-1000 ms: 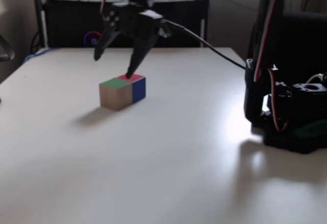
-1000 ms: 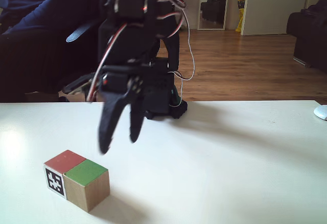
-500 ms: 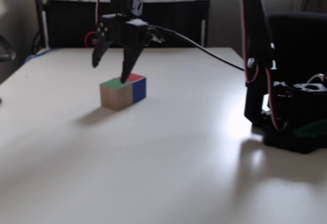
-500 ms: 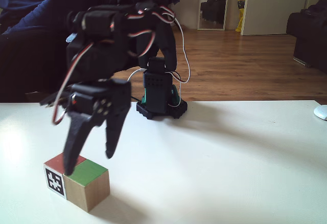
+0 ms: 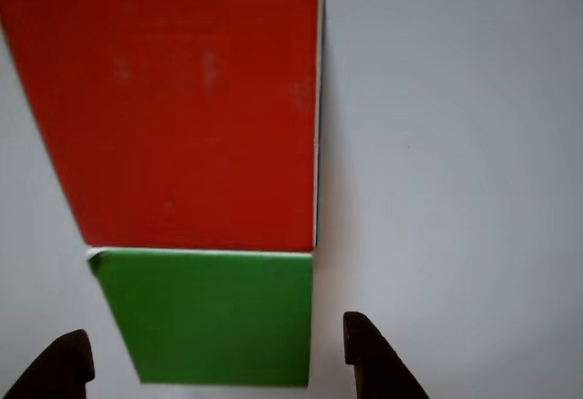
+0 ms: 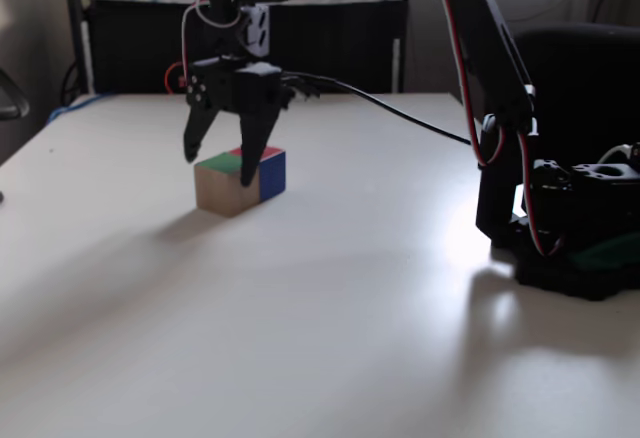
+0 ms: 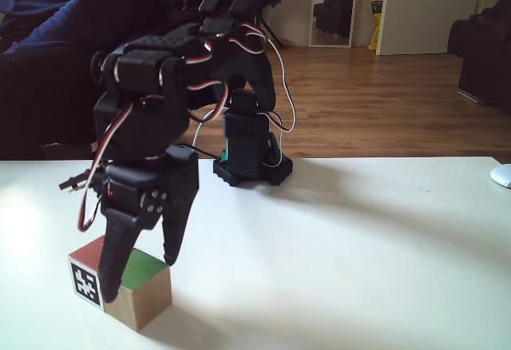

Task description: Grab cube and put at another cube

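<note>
Table (image 6: 330,288) white, matte | floor (image 7: 383,102) wooden | hand (image 7: 140,274) open, empty, straddling green cube (image 7: 144,286)

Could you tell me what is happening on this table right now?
A small black robot arm holds its open pincer over the green-faced cube, one fingertip on either side, not yet closed on it. That cube sits flush against the red-faced cube on the white table, the two touching side by side.
</note>
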